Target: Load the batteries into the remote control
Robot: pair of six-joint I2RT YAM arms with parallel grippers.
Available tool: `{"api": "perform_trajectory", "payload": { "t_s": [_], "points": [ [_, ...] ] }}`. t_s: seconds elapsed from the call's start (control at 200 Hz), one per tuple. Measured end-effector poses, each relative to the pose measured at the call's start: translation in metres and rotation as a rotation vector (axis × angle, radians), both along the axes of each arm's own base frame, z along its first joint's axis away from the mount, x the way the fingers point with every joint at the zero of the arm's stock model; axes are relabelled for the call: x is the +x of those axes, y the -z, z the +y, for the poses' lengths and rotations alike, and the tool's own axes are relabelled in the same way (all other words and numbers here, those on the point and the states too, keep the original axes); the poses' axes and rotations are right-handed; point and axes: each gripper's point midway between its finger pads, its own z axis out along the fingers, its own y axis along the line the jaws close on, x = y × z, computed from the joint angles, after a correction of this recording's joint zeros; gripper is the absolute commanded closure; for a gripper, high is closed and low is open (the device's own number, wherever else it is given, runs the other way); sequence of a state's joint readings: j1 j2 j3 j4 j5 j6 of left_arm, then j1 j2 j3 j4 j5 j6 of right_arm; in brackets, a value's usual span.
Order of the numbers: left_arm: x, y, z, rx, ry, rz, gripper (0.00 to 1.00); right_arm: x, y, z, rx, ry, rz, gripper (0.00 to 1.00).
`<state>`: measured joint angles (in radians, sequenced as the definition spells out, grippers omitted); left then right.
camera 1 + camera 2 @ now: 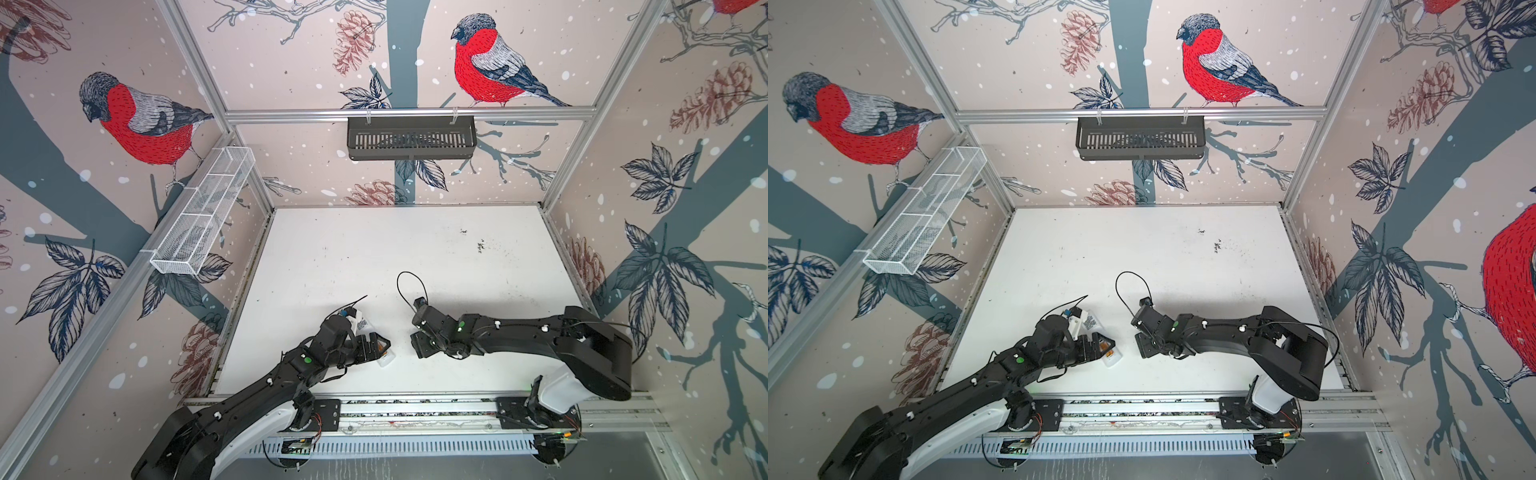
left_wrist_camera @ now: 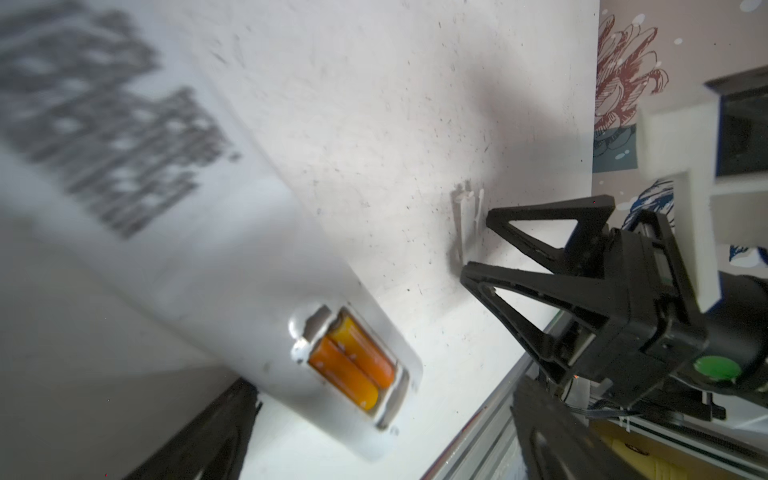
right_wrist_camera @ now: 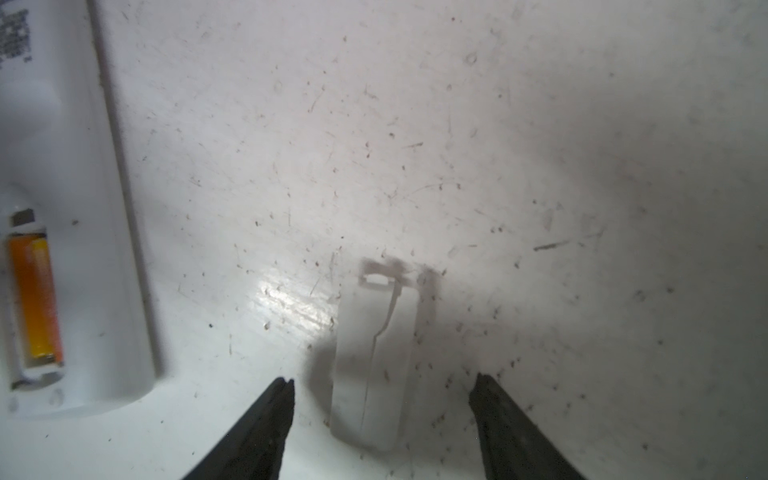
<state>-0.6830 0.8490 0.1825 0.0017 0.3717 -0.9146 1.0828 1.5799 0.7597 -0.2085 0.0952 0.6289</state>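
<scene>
Picking up the loose battery lid [image 3: 374, 353] looks like the step in hand. Both batteries [image 2: 353, 365] sit side by side in the open bay at one end of the remote [image 2: 232, 266], which lies back-up on the table [image 3: 540, 124] toward its front edge.

The right gripper [image 3: 382, 380] hangs low over the lid w/ jaws spread, one finger each side of it. Neither touches it as far as the right wrist view shows. The left gripper [image 2: 380, 399] is spread wide too, straddling the battery end of the remote. It pinches nothing I can see, tho I can't tell whether one finger brushes the remote's edge.

To do it well, imo:
- The lid is thin & slick, so come straight down w/ tips to the table.
- Close across the narrow width, centred, not up by the clip end.
- Squeeze gently, since thin plastic may flex or pop out sideways.
- Hold it level once lifted so the clip end can meet the bay first.
- The left gripper should prob. clamp the remote's sides before the lid gets pushed on, else the remote will slide.
- Watch the gap btw the two grippers; they're near each other.
</scene>
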Motion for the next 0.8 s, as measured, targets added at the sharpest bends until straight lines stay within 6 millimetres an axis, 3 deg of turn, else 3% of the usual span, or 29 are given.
{"api": "perform_trajectory", "payload": {
  "t_s": [0.155, 0.335, 0.495, 0.645, 0.801],
  "points": [
    [-0.001, -0.004, -0.018, -0.033, 0.027, 0.036, 0.04, 0.001, 0.0, -0.001, 0.001, -0.002, 0.003, 0.31],
    [0.015, -0.026, -0.021, -0.022, -0.01, -0.022, 0.04, 0.001, 0.002, -0.003, -0.023, -0.017, 0.004, 0.45],
    [0.025, -0.034, 0.001, 0.022, -0.108, -0.102, 0.04, 0.004, 0.003, -0.005, -0.039, -0.013, -0.006, 0.56],
    [0.026, -0.021, 0.029, 0.062, -0.209, -0.093, 0.04, 0.004, 0.003, -0.002, -0.043, -0.034, -0.011, 0.59],
    [0.023, -0.018, 0.035, 0.052, -0.227, -0.092, 0.04, 0.001, 0.003, 0.001, -0.033, -0.05, -0.003, 0.62]
  ]
}}
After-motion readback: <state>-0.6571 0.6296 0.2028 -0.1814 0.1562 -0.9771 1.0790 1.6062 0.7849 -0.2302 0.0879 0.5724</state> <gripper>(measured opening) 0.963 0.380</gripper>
